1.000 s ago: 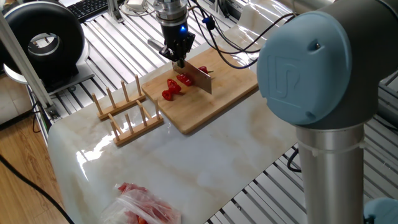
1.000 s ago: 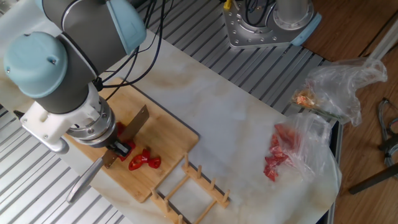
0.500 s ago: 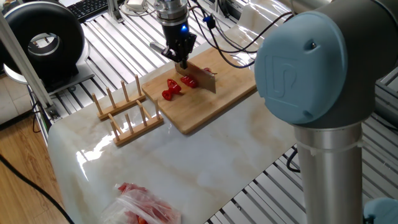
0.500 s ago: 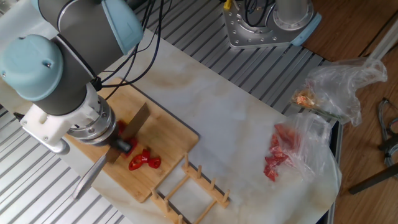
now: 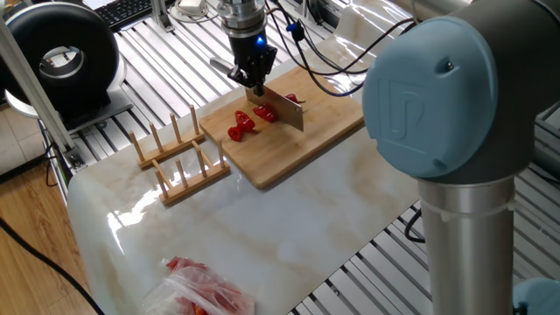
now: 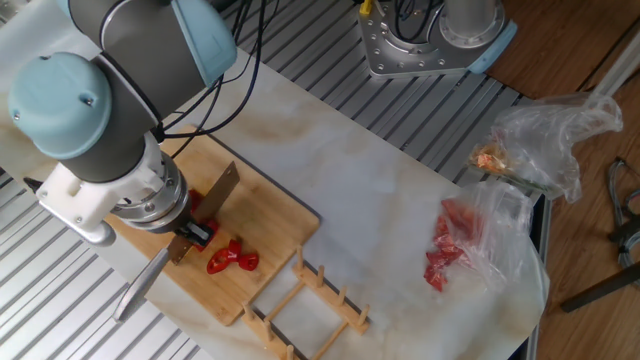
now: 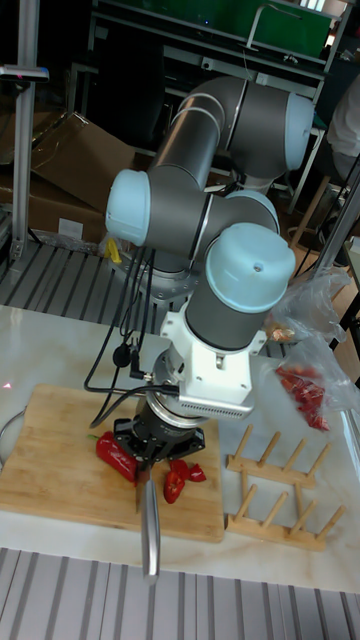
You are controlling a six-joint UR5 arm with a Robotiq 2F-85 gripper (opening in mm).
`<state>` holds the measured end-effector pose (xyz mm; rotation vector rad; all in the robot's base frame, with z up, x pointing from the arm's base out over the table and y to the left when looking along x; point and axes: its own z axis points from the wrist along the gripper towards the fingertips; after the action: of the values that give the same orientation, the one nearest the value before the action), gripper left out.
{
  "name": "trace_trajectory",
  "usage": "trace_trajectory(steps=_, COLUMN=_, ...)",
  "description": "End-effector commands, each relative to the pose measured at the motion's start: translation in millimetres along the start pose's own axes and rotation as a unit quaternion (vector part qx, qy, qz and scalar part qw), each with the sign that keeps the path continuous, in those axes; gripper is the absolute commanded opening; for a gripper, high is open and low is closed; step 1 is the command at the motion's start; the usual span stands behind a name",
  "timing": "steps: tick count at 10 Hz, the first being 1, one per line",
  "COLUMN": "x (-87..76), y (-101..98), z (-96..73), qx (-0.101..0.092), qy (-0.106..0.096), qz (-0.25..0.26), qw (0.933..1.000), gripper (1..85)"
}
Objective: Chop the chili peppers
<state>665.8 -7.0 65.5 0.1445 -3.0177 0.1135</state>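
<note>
My gripper (image 5: 255,86) has its fingers squeezed on the top edge of the knife (image 5: 282,107) blade, with the blade down on the wooden cutting board (image 5: 324,131). The chili peppers (image 5: 242,125) lie near the middle of the board: small cut bits on one side of the blade, a bigger piece (image 7: 114,453) on the other. I think they are light, shiny and slippery, so they may roll. I hold only the knife.

The arm reaches down, wrist vertical, hand (image 5: 256,87) clamped tight, fingers pointing downward.
</note>
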Motion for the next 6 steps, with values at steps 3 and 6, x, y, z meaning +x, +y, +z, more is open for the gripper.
trace_trajectory(steps=3, x=-8.1, y=0.9, z=-7.4, qx=-0.007, qy=-0.023, qz=0.004, qw=0.9997, gripper=1.3)
trace_trajectory(steps=6, x=-4.8, y=-4.1, z=-13.8, qx=-0.017, qy=-0.022, qz=0.001, qw=0.9996, gripper=1.3)
